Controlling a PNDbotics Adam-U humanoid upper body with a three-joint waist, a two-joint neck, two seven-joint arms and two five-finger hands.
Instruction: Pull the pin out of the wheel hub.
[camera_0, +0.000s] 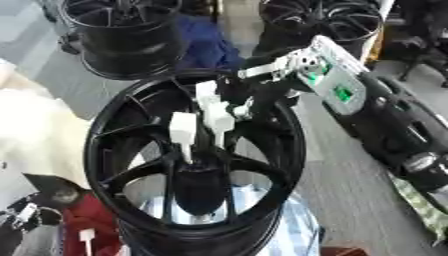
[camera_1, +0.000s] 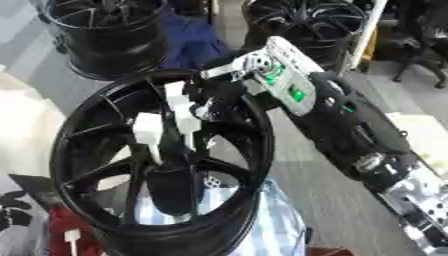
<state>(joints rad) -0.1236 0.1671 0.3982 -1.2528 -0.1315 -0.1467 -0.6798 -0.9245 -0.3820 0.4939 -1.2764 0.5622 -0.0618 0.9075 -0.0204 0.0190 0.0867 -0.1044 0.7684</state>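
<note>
A black spoked wheel hub (camera_0: 114, 150) stands tilted in the middle of the view. Three white pins rise from its centre: one (camera_0: 183, 131) stands free on the left, and the other (camera_0: 219, 119) two are just right of it. My right arm (camera_0: 337, 85) comes in from the upper right over the rim. My right hand (camera_0: 241, 106) is open, its dark fingers just beside the right-hand pins' heads. My left hand (camera_0: 24, 215) shows only in part at the lower left corner, away from the hub.
Two more black wheel hubs stand behind, one at the far left (camera_0: 122, 35) and one at the far right (camera_0: 328, 20). A blue cloth (camera_0: 206, 47) lies between them. Another white pin (camera_0: 87, 236) stands on a red thing (camera_0: 87, 220) at the lower left. Grey floor lies to the right.
</note>
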